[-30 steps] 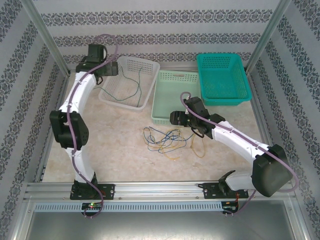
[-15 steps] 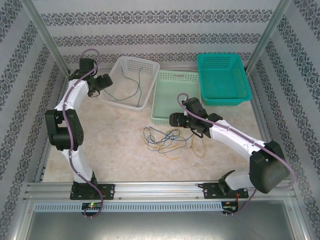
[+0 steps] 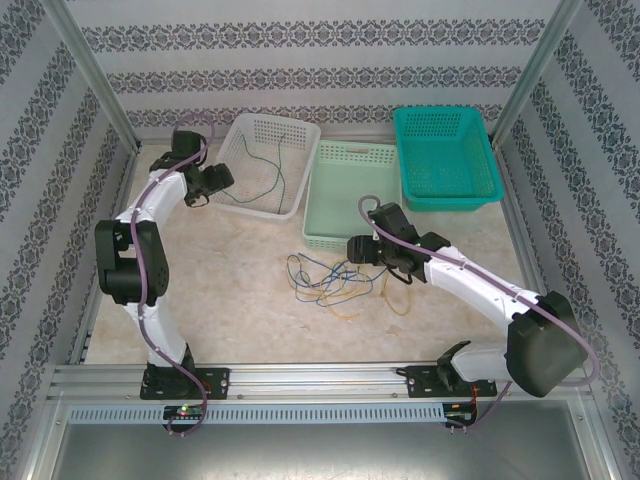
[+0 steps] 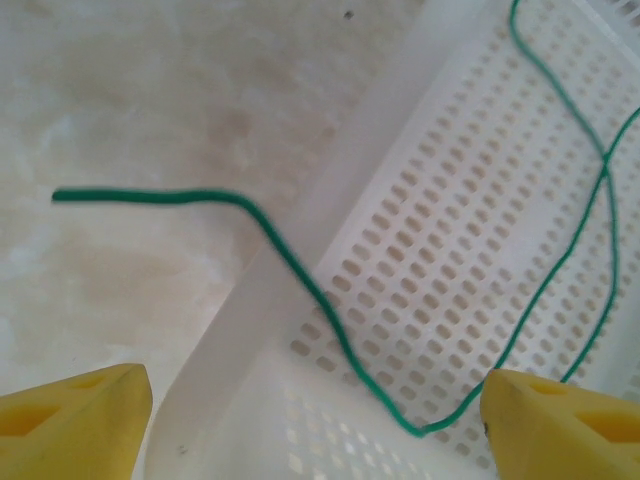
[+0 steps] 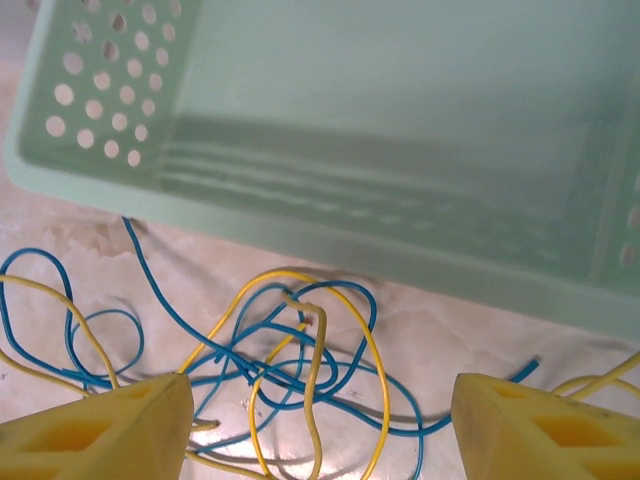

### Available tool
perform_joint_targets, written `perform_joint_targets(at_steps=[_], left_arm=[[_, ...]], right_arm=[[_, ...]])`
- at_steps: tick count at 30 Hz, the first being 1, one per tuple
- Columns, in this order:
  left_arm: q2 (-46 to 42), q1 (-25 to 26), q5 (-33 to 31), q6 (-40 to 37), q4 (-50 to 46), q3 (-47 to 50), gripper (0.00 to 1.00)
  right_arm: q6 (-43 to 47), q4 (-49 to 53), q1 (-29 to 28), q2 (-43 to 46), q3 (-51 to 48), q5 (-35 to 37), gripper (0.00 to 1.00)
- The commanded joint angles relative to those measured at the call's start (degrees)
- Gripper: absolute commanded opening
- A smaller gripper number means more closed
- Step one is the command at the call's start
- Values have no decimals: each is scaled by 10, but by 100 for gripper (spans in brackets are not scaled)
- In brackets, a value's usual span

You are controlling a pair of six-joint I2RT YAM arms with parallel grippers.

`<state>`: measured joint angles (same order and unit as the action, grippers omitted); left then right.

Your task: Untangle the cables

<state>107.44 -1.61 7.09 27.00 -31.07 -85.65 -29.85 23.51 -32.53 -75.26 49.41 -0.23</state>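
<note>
Walls [image 3: 320, 40] on all three sides have that striped wallpaper, white bands alternating with grey damask-ish ones. The table [image 3: 240, 300] top is a beige marble look, pale with cloudy tan patches and a bit of a sheen. Two bare aluminium posts [image 3: 100, 85] slant up from the back corners, one on each side. Along the near edge there's an aluminium rail [image 3: 320, 378], then a white slotted strip [image 3: 320, 412], then a plain grey metal sheet [image 3: 320, 452]. Light is soft and even, shadows pretty faint.
</note>
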Motion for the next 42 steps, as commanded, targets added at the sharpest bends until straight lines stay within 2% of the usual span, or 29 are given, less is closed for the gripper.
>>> perform_joint_targets(at_steps=[1, 10, 19, 23, 25, 28, 33, 38, 42], left_arm=[[-50, 9, -31, -24, 22, 38, 86], [-134, 14, -59, -11, 48, 135, 85], [-211, 61, -96, -38, 83, 191, 87], [-225, 62, -96, -37, 86, 205, 88], [-225, 62, -95, -39, 85, 206, 88], [-226, 62, -96, -40, 81, 206, 88], [-233, 69, -86, -54, 87, 204, 88], [-243, 101, -83, -87, 95, 197, 88], [-259, 121, -20, -117, 128, 208, 88]], right_arm=[[-9, 43, -10, 12, -3, 17, 67], [-45, 32, -44, -5, -42, 34, 59], [-30, 11, -65, -109, 2, 40, 50], [-28, 12, -67, -129, 9, 58, 40], [-27, 11, -70, -129, 13, 62, 28], [-24, 30, -80, -116, 17, 77, 12], [-17, 52, -97, -59, 5, 73, 2], [17, 67, -99, 12, 1, 18, 0], [60, 122, -96, 47, 31, -11, 0]])
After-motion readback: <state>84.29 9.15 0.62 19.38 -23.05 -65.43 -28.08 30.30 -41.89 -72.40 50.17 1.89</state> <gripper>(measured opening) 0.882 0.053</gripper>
